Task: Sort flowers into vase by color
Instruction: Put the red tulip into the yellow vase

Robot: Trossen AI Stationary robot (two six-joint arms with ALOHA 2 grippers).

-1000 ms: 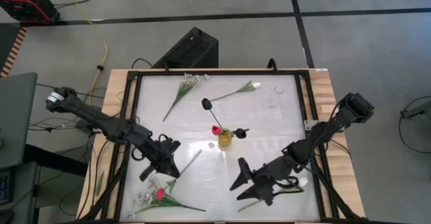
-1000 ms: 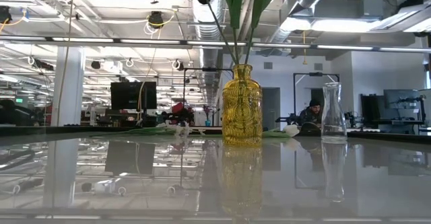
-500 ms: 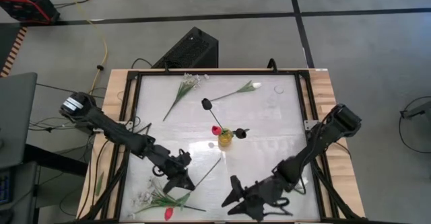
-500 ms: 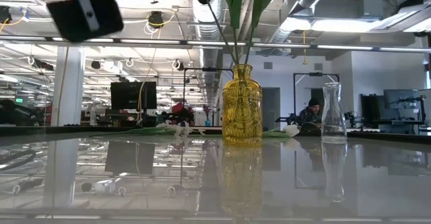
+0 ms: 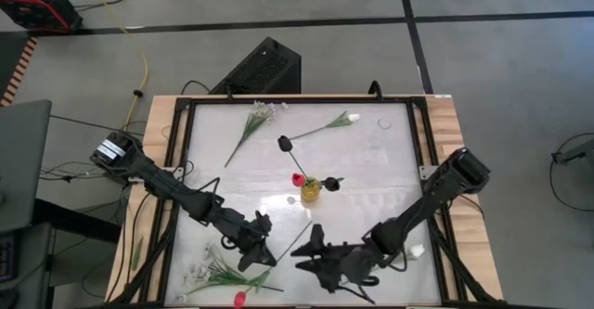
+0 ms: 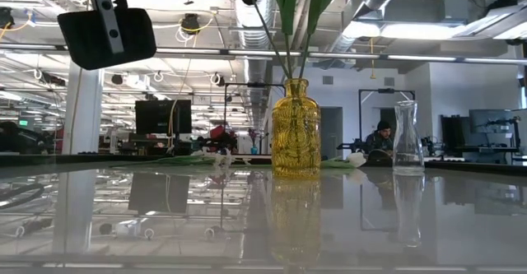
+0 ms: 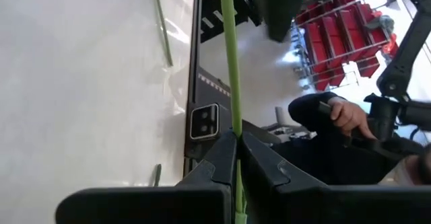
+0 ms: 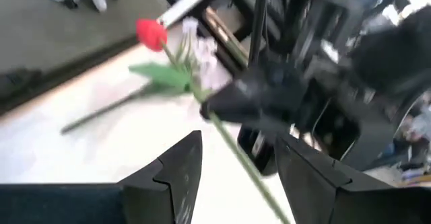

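My left gripper is shut on a red tulip's green stem near the table's near edge. The red head points at the near edge and the bare stem end at the yellow vase. That vase holds one red and two dark tulips. My right gripper is open, facing the left gripper. In the right wrist view the stem runs in between its open fingers without a plain touch. A white tulip and a blossom spray lie at the far side. My left gripper pinches the red tulip's stem between its two fingers, about midway along it, with the fingers lying across the stem. The stem sticks out on both sides of the fingers. Whether the head end rests on the table I cannot tell.
A clear glass vase stands right of the yellow vase in the low view. White blossoms with green leaves lie at the near left. A person's hand shows beyond the table. Black frame rails edge the table.
My left gripper has carried the red tulip toward the table's right and near edge; its head has swung out to the near edge. My right gripper has moved toward the table's left, up to the left gripper and the stem's free end.
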